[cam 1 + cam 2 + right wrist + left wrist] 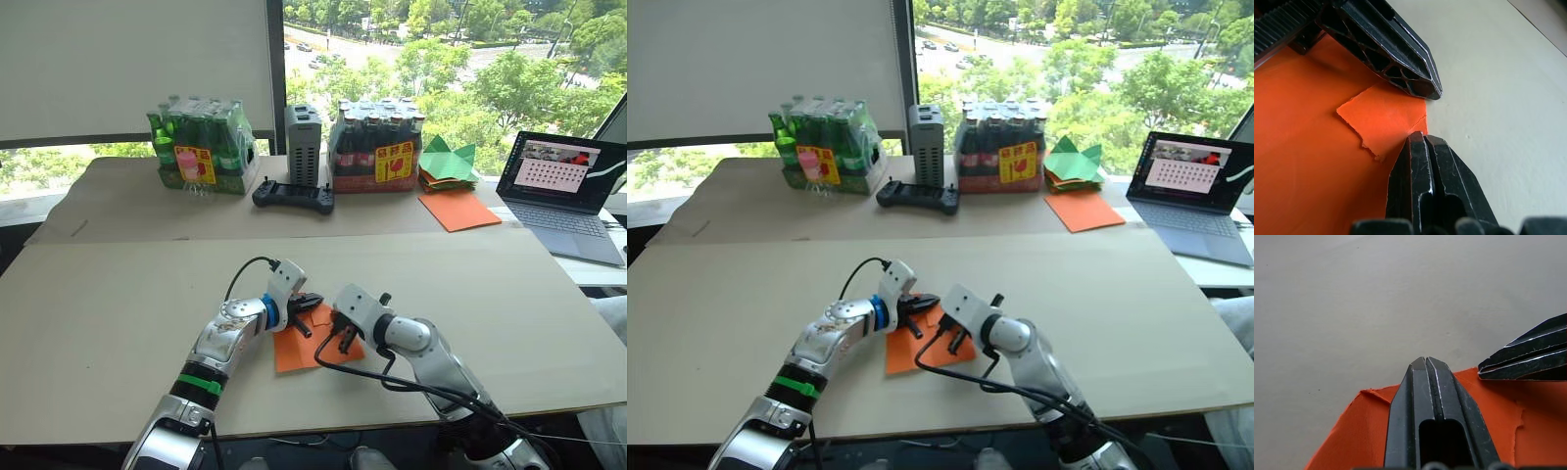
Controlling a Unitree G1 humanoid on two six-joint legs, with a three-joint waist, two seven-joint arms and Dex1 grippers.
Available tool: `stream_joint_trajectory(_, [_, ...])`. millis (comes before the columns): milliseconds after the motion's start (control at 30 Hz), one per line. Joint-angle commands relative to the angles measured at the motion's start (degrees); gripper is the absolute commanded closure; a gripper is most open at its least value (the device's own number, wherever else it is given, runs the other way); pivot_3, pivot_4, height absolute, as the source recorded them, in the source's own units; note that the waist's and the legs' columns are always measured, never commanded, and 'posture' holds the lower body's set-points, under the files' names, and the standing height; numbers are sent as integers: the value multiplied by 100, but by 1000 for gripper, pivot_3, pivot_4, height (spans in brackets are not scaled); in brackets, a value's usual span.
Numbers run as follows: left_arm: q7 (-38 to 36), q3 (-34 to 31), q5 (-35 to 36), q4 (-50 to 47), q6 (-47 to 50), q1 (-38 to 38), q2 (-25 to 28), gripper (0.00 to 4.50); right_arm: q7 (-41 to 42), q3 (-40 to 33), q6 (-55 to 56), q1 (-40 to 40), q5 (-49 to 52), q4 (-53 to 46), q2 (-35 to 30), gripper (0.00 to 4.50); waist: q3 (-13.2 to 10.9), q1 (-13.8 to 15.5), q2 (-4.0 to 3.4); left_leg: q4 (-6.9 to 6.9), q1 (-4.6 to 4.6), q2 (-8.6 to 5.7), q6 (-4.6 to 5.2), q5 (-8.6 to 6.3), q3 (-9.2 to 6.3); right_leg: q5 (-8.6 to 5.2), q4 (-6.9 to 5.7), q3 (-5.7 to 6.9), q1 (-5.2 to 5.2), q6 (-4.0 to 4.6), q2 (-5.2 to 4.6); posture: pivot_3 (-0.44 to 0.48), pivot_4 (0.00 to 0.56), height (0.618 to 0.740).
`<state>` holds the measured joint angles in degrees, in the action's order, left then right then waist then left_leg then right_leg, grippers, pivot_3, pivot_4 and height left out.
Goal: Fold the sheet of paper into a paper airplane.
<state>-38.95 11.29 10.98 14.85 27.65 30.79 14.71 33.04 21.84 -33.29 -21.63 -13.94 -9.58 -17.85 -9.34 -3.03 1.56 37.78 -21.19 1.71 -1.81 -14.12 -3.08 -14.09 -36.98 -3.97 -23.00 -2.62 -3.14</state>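
The orange sheet of paper (292,352) lies flat on the beige table near the front edge, in the middle. One corner is folded over into a small flap (1386,117) with a ragged edge. My left gripper (318,300) is shut, its tip (1425,360) resting on the sheet's far edge. My right gripper (335,318) is shut too, its tip (1422,137) pressing down at the flap's edge, a finger's width from the left gripper (1425,88). No paper sits between either pair of fingers.
At the back stand a pack of green bottles (201,147), a grey box (303,145), a black controller (293,197) and a pack of dark bottles (377,147). Green paper shapes (449,162) and a smooth orange sheet (458,210) lie back right, beside a laptop (568,196).
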Motion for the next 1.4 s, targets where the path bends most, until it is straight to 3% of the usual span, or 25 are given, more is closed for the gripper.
stream_joint_trajectory(33, [93,36,-179,199,122,-111,61,4500,-7,168,-94,31,-13,295,48,4473,0,-2,0,0,0,0,0,0,0,0,0,0,0,0,0,0,150,740])
stream_joint_trajectory(600, [143,2,-162,172,147,-77,13,4500,-83,358,100,-201,-98,973,409,4473,9,-74,-2,-2,3,1,0,0,-1,-2,-1,0,1,-3,1,0,150,740])
stream_joint_trajectory(1400, [105,-192,-148,51,174,-348,365,4500,34,185,-204,607,-65,121,-346,4473,21,-54,2,-6,4,1,0,-1,-1,-13,10,1,7,-22,0,0,150,740])
